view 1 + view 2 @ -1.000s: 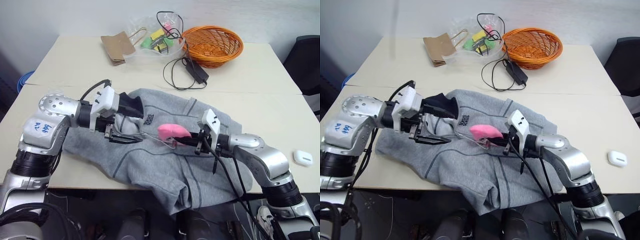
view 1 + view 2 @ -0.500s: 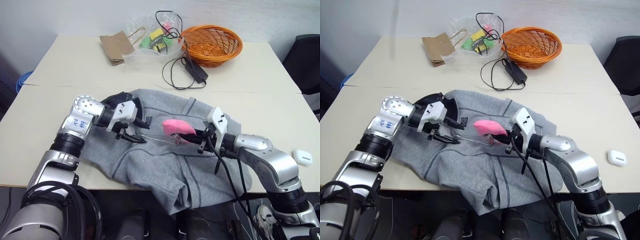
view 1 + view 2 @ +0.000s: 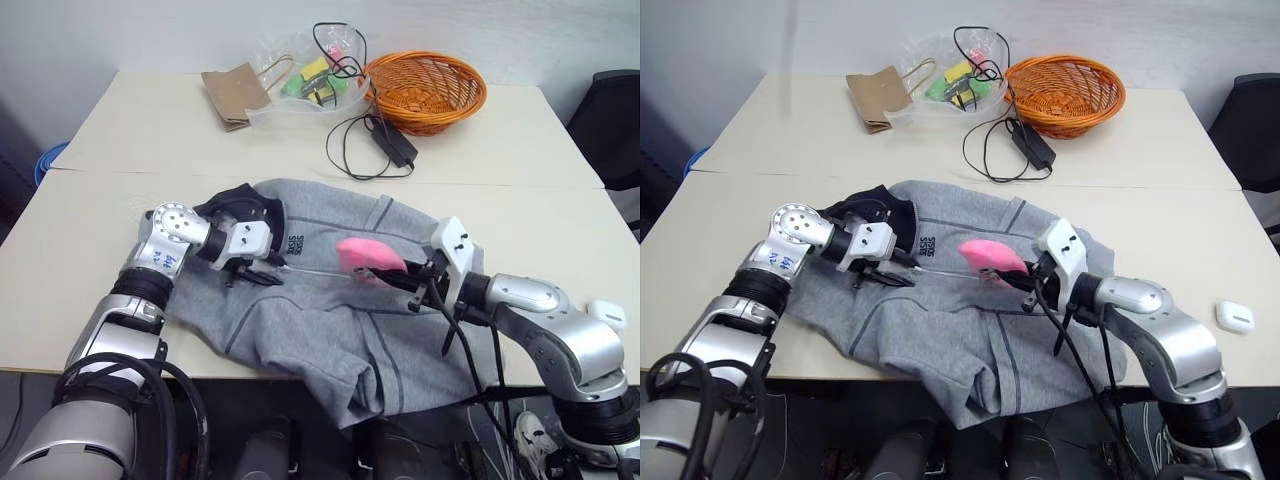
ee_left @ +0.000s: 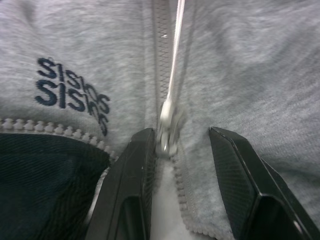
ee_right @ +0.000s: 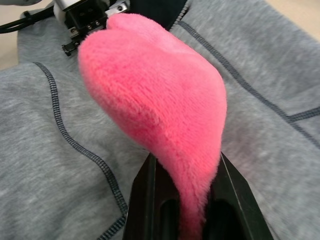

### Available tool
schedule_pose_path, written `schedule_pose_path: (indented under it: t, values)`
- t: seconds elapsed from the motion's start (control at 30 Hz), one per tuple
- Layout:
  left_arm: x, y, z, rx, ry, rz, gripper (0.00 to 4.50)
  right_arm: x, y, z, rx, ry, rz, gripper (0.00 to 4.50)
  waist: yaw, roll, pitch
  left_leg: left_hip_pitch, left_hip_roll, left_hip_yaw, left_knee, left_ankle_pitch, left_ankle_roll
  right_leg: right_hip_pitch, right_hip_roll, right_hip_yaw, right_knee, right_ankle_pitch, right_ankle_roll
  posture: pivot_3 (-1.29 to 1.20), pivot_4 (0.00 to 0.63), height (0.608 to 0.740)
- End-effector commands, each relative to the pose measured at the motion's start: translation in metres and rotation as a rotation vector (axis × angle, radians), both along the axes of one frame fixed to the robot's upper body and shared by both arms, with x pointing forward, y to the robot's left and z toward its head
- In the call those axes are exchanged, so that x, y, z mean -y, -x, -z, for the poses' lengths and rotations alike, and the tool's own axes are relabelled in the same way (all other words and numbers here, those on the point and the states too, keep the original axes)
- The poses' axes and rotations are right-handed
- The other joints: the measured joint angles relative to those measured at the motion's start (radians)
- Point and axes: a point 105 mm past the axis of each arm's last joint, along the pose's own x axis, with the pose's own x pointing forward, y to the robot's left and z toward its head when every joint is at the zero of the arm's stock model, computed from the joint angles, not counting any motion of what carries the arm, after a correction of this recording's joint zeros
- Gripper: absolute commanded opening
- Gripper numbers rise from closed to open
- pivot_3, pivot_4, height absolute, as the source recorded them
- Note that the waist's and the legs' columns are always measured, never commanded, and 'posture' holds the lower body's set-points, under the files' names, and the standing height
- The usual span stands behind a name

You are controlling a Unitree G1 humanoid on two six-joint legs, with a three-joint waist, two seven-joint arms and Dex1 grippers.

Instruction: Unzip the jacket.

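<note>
The grey jacket (image 3: 330, 330) lies spread at the table's front edge, dark collar toward the left, with a small dark chest print (image 4: 72, 95). My left gripper (image 3: 262, 277) rests on it just below the collar. Its black fingers (image 4: 140, 165) stand partly open on either side of the zip slider (image 4: 167, 127), at the top of the closed zip. A thin pale cord (image 3: 315, 270) runs tight from the slider to a pink plush tag (image 3: 368, 255). My right gripper (image 3: 400, 278) is shut on that tag over the jacket's chest.
An orange wicker basket (image 3: 425, 90), a black cable with its adapter (image 3: 390, 140), a clear bag of coloured items (image 3: 310, 80) and a brown paper bag (image 3: 235, 95) lie at the back. A small white case (image 3: 606, 314) sits at the right edge.
My left gripper has come down onto the jacket below the collar, its fingers narrowing around the zip slider. My right gripper has drawn the pink tag a little to the right.
</note>
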Motion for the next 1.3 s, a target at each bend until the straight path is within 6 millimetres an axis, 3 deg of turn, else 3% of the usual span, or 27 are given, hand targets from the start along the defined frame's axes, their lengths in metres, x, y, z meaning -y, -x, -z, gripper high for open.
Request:
schedule_pose_path:
  t: [0.03, 0.17, 0.3, 0.4, 0.57, 0.8, 0.93, 1.03, 1.2, 1.23, 1.3]
  values:
    - [-0.010, -0.008, 0.011, 0.003, -0.011, -0.103, 1.80, 0.006, 0.007, -0.016, 0.061, 0.011, -0.008, 0.07, 0.000, 0.000, 0.000, 0.000, 0.000, 0.000, 0.000, 0.000, 0.000, 0.000, 0.000, 0.000, 0.000, 0.000, 0.000, 0.00, 0.150, 0.740]
    - [-0.015, -0.006, 0.021, -0.032, -0.002, -0.136, 1.80, 0.024, 0.004, -0.024, 0.090, 0.050, 0.037, 0.07, 0.000, 0.000, -0.001, 0.001, 0.000, 0.000, 0.000, 0.000, 0.000, 0.001, 0.000, 0.000, 0.001, 0.000, 0.000, 0.00, 0.150, 0.740]
    - [-0.020, -0.004, 0.025, -0.042, 0.001, -0.147, 1.80, 0.060, -0.003, -0.039, 0.135, 0.086, 0.161, 0.07, -0.001, 0.001, -0.002, 0.001, 0.000, 0.000, 0.000, 0.000, 0.000, 0.001, -0.001, 0.000, 0.001, 0.000, 0.000, 0.00, 0.150, 0.740]
    - [-0.026, 0.000, 0.027, -0.049, -0.001, -0.146, 1.80, 0.105, -0.004, -0.055, 0.159, 0.104, 0.305, 0.07, -0.001, 0.002, -0.002, 0.002, 0.000, 0.000, 0.000, 0.000, 0.000, 0.002, -0.001, 0.000, 0.001, 0.000, 0.000, 0.00, 0.150, 0.740]
    - [-0.032, 0.006, 0.028, -0.050, 0.000, -0.144, 1.80, 0.178, 0.008, -0.065, 0.154, 0.147, 0.527, 0.07, -0.003, 0.002, -0.002, 0.002, 0.000, 0.000, -0.001, 0.000, 0.000, 0.002, -0.001, 0.000, 0.000, 0.000, 0.000, 0.00, 0.150, 0.740]
    - [-0.036, 0.011, 0.027, -0.047, 0.012, -0.155, 1.80, 0.278, 0.036, -0.060, 0.113, 0.169, 0.845, 0.07, -0.010, 0.005, -0.004, 0.005, 0.001, 0.002, -0.003, 0.000, 0.000, 0.003, 0.000, 0.002, -0.001, 0.000, 0.000, 0.00, 0.150, 0.740]
    - [-0.037, 0.011, 0.025, -0.042, 0.015, -0.162, 1.80, 0.319, 0.047, -0.059, 0.111, 0.184, 0.974, 0.07, -0.016, 0.006, -0.004, 0.006, 0.001, 0.004, -0.003, 0.000, 0.000, 0.003, -0.001, 0.003, -0.001, 0.000, 0.000, 0.00, 0.150, 0.740]
    - [-0.038, 0.010, 0.024, -0.040, 0.015, -0.167, 1.80, 0.337, 0.050, -0.067, 0.134, 0.151, 1.037, 0.07, -0.024, 0.008, -0.005, 0.008, 0.001, 0.004, -0.004, 0.000, 0.000, 0.004, -0.002, 0.004, -0.001, 0.000, 0.000, 0.00, 0.150, 0.740]
    - [-0.039, 0.010, 0.025, -0.034, 0.011, -0.171, 1.80, 0.345, 0.045, -0.075, 0.171, 0.154, 1.055, 0.07, -0.027, 0.010, -0.006, 0.008, 0.001, 0.005, -0.005, -0.001, 0.000, 0.004, -0.006, 0.005, -0.002, 0.000, 0.000, 0.00, 0.150, 0.740]
    - [-0.037, 0.011, 0.024, -0.031, 0.016, -0.168, 1.80, 0.339, 0.041, -0.075, 0.173, 0.143, 1.029, 0.07, -0.027, 0.010, -0.006, 0.009, 0.001, 0.005, -0.005, -0.001, 0.000, 0.004, -0.006, 0.005, -0.002, 0.000, 0.000, 0.00, 0.150, 0.740]
    - [-0.030, 0.011, 0.018, -0.049, 0.067, -0.163, 1.80, 0.303, 0.021, -0.068, 0.162, 0.113, 0.886, 0.07, -0.027, 0.010, -0.006, 0.009, 0.001, 0.005, -0.005, -0.001, 0.000, 0.004, -0.006, 0.005, -0.002, 0.000, 0.000, 0.00, 0.150, 0.740]
